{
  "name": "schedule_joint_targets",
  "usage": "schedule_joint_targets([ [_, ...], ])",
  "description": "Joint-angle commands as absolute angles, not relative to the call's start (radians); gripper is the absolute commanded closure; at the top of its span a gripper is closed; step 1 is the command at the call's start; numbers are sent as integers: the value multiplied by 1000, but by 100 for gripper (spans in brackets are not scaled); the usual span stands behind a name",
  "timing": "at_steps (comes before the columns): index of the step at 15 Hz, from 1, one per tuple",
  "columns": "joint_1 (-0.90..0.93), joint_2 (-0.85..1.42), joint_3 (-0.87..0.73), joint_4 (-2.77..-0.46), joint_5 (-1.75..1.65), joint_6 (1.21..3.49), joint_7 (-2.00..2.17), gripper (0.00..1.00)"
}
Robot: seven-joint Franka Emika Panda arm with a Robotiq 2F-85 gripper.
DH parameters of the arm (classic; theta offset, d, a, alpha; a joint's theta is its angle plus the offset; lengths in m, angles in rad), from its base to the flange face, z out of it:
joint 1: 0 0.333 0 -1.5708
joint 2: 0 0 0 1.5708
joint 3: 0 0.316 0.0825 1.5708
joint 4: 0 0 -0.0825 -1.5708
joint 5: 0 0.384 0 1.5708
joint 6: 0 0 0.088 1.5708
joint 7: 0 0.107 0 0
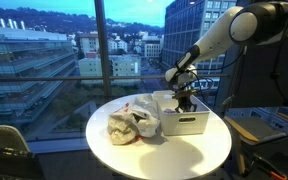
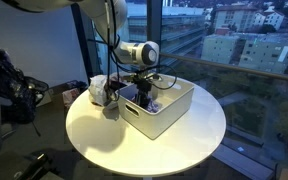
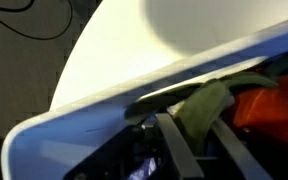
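Gripper (image 1: 185, 102) inside bin (image 1: 184, 125) — crumpled bag (image 1: 132, 123) just beside.

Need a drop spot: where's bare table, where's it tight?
Bare: the table arc in front of the white bin and crumpled bags. Crowded: inside the bin, around the gripper, and between bin and bags.

A box (image 1: 184, 124) is set on a round table (image 1: 174, 158), off its centre in an exterior view. A heap of crumpled bags (image 1: 132, 124) is laid on the tabletop just beside the box, against one of its walls. The gripper (image 1: 185, 103) is lowered inside the box, over its contents. In the wrist view, a bunched cloth (image 3: 206, 105) is seen in the box between the fingers (image 3: 172, 150), with the box's wall and the tabletop beyond. Window panes (image 1: 44, 60) are found behind the table.
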State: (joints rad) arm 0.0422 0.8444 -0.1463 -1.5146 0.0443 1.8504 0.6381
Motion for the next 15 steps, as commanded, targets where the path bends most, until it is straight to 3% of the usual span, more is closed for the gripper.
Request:
schedule_joint_targets([
  [1, 32, 856, -137, -1444, 79, 1730, 670, 96],
  [15, 129, 612, -182, -1498, -137, 2048, 833, 97],
])
